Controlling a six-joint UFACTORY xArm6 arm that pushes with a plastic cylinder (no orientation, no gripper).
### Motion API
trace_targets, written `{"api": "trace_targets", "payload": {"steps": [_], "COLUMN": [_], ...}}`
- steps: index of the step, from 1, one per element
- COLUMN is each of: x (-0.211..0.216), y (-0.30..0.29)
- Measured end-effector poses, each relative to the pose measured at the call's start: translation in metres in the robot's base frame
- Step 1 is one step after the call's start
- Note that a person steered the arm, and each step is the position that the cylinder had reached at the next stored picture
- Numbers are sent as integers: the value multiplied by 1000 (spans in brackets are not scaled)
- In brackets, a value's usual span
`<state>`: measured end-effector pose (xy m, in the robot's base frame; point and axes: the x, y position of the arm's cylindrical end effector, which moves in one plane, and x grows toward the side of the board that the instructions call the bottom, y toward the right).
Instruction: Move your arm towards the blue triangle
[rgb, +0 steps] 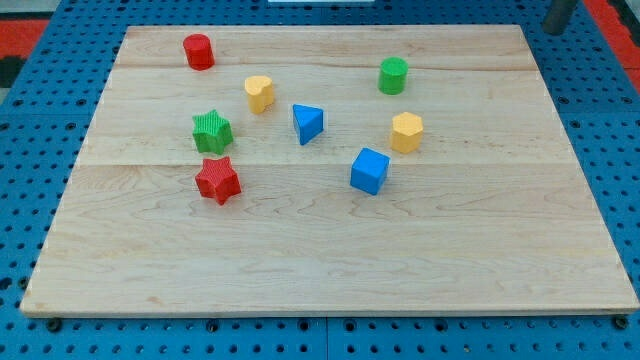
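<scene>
Driving my tip (553, 30) (claw state: cannot tell) straight at the blue triangle (308, 122) could clip the green cylinder (393, 75) lying between.

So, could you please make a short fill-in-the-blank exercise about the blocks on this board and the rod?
1. The blue triangle lies between the yellow heart and the yellow ____ block.
2. The red star sits just below the ____ star.
3. The red cylinder stands near the board's top ____ corner.
4. My tip is in view; the rod shows at the view's top ____.

Missing words: hexagon; green; left; right
</scene>
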<state>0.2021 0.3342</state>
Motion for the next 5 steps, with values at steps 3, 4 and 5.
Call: {"api": "trace_targets", "payload": {"steps": [3,4,5], "x": [-2,-1,15], "y": [-2,0,4]}}
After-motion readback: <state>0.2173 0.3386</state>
